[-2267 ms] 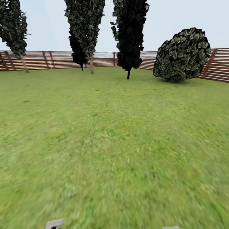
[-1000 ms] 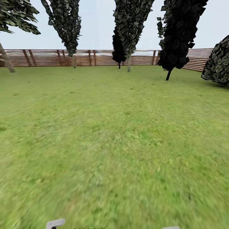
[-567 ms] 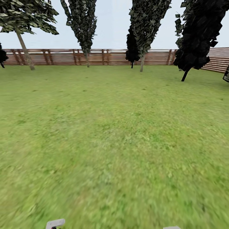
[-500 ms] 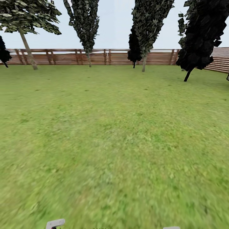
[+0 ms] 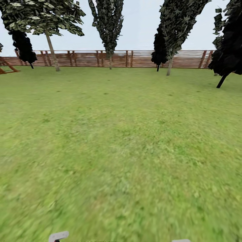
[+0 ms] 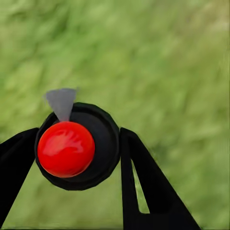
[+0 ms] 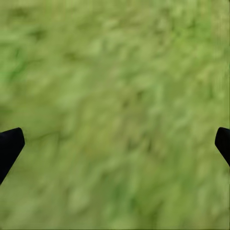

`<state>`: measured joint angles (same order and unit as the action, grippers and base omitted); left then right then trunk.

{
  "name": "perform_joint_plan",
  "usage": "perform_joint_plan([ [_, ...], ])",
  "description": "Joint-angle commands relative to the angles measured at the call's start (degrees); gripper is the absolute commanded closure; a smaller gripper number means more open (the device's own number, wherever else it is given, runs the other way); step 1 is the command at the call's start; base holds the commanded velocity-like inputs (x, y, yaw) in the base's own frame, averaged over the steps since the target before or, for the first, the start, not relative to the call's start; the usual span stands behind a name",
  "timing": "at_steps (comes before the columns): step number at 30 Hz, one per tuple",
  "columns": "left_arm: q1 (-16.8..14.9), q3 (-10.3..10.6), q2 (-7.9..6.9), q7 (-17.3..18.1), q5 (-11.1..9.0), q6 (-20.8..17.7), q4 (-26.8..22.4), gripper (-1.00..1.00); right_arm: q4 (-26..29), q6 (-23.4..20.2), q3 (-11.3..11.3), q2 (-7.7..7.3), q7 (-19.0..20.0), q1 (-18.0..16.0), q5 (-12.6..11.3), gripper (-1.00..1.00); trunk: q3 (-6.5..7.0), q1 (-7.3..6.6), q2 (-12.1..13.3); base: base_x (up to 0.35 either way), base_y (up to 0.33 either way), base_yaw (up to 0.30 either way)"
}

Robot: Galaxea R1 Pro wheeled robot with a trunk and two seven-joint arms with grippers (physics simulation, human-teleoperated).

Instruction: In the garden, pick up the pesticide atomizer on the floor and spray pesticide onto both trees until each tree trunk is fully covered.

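A: Start at the left hand (image 6: 79, 148). What has it got?

B: Its two black fingers (image 6: 143, 182) are closed on the pesticide atomizer (image 6: 79, 146), one on each side of the round black body, with the red top (image 6: 66, 149) facing the wrist camera and a small grey nozzle (image 6: 61, 103) poking out past the rim.

A: How will it handle?

B: I'd judge it light and rigid, a small hard bottle. The smooth round wall looks liable to twist or slip (a grip across the widest part of the body, as here, seems right), keeping off the red top so it can be pressed.

A: And the right hand (image 7: 115, 143)?

B: Wide open, nothing between its fingertips, just blurred grass (image 7: 115, 96) beyond.

A: Farther out?

B: Open lawn (image 5: 121, 151) up to the slatted wooden fence (image 5: 87, 58). A pale-trunked tree (image 5: 52, 50) stands well off near the fence at the left, another (image 5: 169, 64) at the right, dark columnar trees (image 5: 232, 50) among them.
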<state>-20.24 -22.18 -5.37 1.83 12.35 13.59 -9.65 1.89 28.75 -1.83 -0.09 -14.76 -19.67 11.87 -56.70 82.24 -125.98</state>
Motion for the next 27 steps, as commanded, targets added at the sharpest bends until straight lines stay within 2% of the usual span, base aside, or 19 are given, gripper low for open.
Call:
perform_joint_plan([
  [1,-0.1,-0.5,0.01,0.2,0.5,0.2,0.1,1.00,0.0,0.1,-0.2,0.00,-0.4,0.0,0.6,-1.00,-0.08,-0.01,0.0,0.000,0.000,0.282],
  [10,-0.1,-0.7,-0.08,0.1,0.3,0.2,0.0,1.00,0.0,0.1,-0.2,0.00,-0.4,0.0,0.6,-1.00,-0.40,-0.01,0.0,0.289,0.018,0.282],
  [18,-0.1,-0.7,-0.08,0.1,0.3,0.3,0.1,1.00,0.0,0.1,-0.2,0.00,-0.4,0.0,0.6,-1.00,-0.68,-0.01,0.0,0.276,0.181,0.282],
  [27,-0.1,-0.6,0.01,0.2,0.5,0.3,0.1,1.00,0.0,0.1,-0.2,0.00,-0.4,0.0,0.6,-1.00,-1.00,-0.01,0.0,0.023,0.021,0.282],
])
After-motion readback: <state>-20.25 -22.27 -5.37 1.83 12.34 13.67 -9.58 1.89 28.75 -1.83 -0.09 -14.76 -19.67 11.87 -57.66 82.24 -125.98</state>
